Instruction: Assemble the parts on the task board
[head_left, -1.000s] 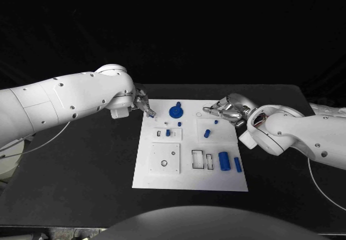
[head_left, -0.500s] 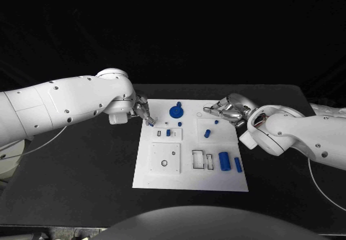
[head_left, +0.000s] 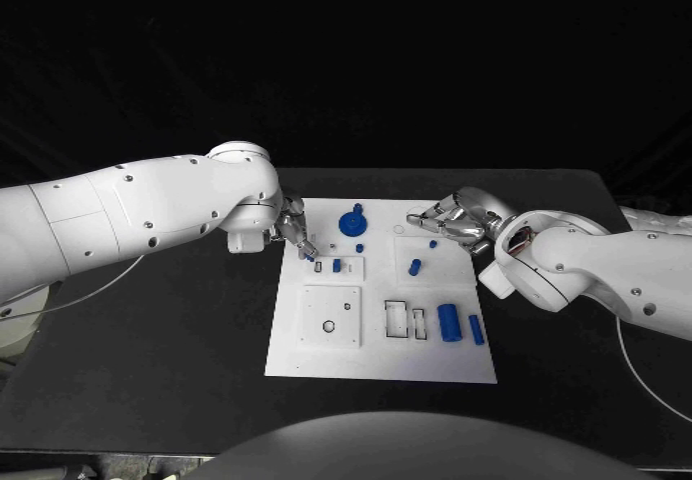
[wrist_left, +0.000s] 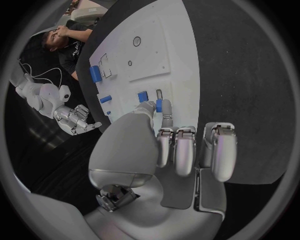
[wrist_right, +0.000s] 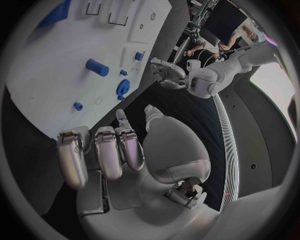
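Observation:
The white task board (head_left: 378, 358) lies in the middle of the black table. My left hand (head_left: 293, 233) hovers over the board's far left corner and pinches a small blue part (wrist_left: 159, 105) between thumb and a finger. The pinched part hangs just above a narrow slot (head_left: 317, 267), beside a blue part (head_left: 336, 265) standing in the small plate. My right hand (head_left: 450, 222) rests at the board's far right corner, fingers apart, holding nothing. A round blue knob (head_left: 353, 222) and a tilted blue peg (head_left: 414, 267) stand between the hands.
Two longer blue parts (head_left: 449, 322) (head_left: 476, 329) lie at the board's right side beside two rectangular cut-outs (head_left: 394, 318). A square plate with a hole (head_left: 329, 316) sits at the near left. Bare black table (head_left: 159, 340) runs along both sides of the board.
My left hand has moved toward the robot and slightly right with the small blue part, from the board's far left edge to above the small plate. The right hand has stayed put.

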